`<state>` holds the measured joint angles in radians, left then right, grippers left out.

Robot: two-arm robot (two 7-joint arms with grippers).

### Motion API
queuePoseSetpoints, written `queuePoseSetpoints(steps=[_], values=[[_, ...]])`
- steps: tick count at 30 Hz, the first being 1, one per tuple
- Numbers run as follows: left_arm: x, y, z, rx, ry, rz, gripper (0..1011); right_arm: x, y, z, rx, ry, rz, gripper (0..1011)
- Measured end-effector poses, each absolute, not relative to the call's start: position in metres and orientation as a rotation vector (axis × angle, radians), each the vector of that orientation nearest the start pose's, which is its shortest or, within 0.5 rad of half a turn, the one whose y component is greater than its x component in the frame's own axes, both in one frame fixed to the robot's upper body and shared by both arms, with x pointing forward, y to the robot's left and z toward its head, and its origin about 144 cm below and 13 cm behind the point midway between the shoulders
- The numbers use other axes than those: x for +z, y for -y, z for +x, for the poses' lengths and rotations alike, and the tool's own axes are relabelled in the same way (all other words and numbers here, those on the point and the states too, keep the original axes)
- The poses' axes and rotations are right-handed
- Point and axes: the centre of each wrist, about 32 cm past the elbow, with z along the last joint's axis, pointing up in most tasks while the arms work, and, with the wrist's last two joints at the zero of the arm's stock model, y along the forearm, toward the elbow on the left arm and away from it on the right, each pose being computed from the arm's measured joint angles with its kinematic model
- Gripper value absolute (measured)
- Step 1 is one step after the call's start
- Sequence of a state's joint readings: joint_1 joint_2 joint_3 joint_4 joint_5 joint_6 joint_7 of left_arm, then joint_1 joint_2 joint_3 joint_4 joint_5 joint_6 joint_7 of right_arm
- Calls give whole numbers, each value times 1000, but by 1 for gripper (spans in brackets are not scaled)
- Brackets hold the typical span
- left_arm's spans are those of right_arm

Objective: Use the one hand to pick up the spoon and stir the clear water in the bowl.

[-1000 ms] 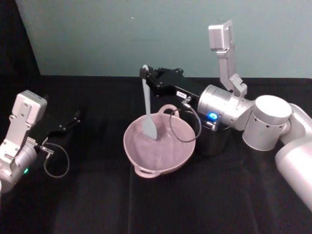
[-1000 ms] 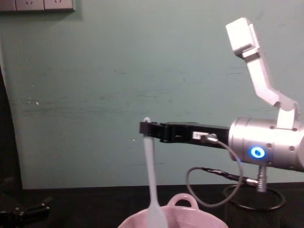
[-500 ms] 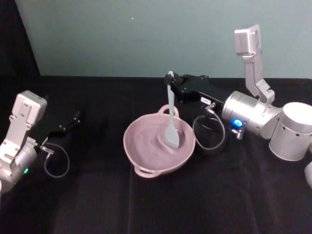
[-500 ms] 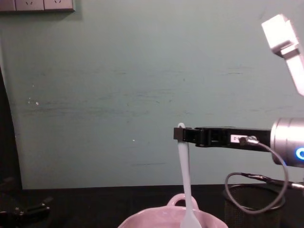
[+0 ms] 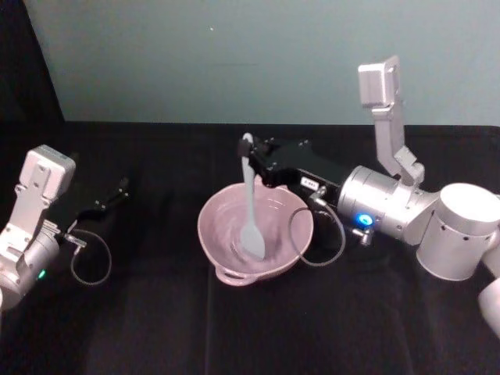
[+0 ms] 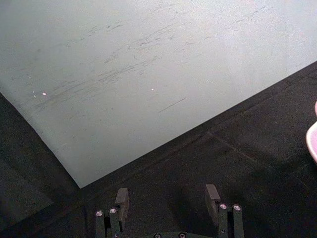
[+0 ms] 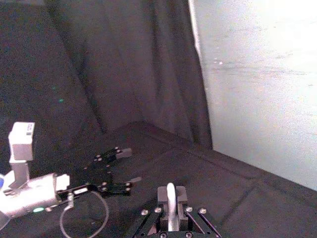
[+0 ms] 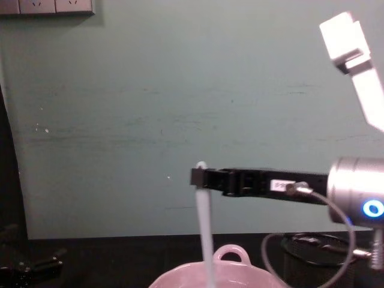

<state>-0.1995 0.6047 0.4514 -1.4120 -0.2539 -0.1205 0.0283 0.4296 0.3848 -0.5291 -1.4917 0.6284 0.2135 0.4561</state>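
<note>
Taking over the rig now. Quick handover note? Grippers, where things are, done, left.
Right gripper: shut on the top of the spoon handle, held above the bowl; the spoon hangs near upright.
Left gripper: open, holding nothing, parked low over the table on the robot's left, clear of the bowl.
Spoon head: down inside the bowl, toward its near side. The water shows as a faint sheen only.
Done: spoon picked up and dipped.
Left: the stirring strokes. This moment alone does not show how many have been made.
</note>
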Motion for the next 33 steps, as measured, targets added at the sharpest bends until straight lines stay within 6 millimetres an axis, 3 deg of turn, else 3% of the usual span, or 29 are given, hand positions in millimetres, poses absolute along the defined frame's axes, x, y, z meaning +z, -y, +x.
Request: queuePoseSetpoints(steps=[8,17,26,33], values=[[1140,-310,489,1248,285,304,1011,1224,176,548,-607,-131,21,109],[1140,-310,489,1248,285,304,1011,1223,169,574,-621,-129,30,109],[1140,-310,489,1248,285,304,1011,1226,181,587,-668,-124,30,109],[1140,-310,489,1248,285,304,1011,1227,202,580,-717,-120,34,109]])
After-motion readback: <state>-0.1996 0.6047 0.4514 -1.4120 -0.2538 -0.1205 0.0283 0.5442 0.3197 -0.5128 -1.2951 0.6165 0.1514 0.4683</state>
